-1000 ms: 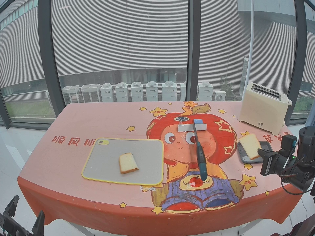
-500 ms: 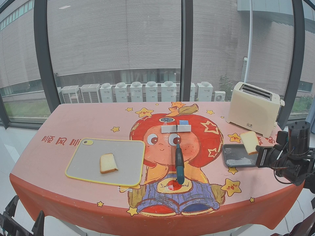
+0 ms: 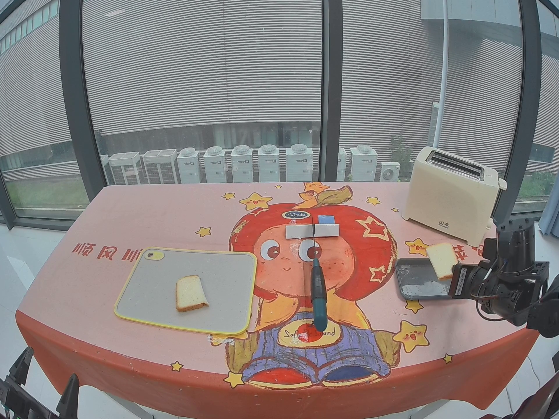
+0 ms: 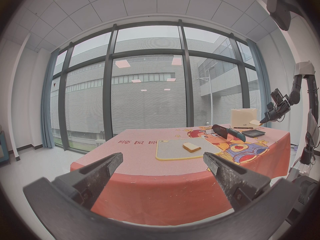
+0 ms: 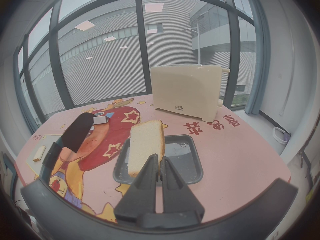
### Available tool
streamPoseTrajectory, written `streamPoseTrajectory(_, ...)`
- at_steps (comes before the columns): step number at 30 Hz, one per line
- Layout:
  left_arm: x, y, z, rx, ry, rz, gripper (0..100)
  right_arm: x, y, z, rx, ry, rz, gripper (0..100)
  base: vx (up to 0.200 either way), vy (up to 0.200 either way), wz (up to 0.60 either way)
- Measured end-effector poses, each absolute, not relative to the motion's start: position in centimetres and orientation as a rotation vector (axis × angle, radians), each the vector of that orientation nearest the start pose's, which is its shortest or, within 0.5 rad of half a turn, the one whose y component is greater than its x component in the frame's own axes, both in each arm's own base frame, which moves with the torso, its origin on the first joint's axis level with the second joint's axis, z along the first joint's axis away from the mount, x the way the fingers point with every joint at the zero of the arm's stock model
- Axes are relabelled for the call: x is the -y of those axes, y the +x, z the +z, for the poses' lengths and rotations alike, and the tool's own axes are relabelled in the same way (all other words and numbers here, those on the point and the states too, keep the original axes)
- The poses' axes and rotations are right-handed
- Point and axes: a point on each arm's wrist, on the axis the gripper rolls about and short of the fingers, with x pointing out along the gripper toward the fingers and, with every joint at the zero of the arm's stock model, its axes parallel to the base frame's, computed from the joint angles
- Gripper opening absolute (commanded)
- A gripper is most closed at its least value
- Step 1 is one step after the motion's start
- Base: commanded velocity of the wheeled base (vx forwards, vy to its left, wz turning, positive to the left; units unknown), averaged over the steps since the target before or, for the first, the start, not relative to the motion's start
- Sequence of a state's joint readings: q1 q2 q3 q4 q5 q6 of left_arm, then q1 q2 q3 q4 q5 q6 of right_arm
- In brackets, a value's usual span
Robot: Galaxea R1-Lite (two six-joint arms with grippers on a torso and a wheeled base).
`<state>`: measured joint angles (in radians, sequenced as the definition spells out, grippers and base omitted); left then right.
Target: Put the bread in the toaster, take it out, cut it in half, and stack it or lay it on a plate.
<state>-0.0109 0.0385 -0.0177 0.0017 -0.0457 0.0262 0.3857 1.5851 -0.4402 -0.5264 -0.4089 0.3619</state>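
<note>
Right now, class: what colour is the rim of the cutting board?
Yellow, around the grey cutting board; the head view shows it best.

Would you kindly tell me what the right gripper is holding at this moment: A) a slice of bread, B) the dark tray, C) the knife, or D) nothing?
A: the right gripper is shut on a slice of bread, held upright over the dark tray.

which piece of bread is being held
The slice pinched in the right end effector above the dark tray; the other piece lies flat on the cutting board.
</note>
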Motion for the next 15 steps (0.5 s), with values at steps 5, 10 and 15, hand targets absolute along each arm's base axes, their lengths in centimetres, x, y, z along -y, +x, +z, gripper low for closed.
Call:
streamPoseTrajectory(5, 0.1, -2.1, 8.1, -0.022, 0.026, -0.057, 100, -7.7, 21.8, 10.6, -0.582, 0.120, -0.142, 0, 0.000, 0.000, 0.00)
streamPoseTrajectory(10, 0.1, -2.1, 8.1, -0.022, 0.026, -0.057, 100, -7.9, 22.2, 10.1, -0.602, 0.135, -0.156, 0, 0.000, 0.000, 0.00)
streamPoseTrajectory(15, 0.1, -2.1, 8.1, -0.022, 0.026, -0.057, 100, -8.2, 22.5, 9.5, -0.615, 0.146, -0.178, 0, 0.000, 0.000, 0.00)
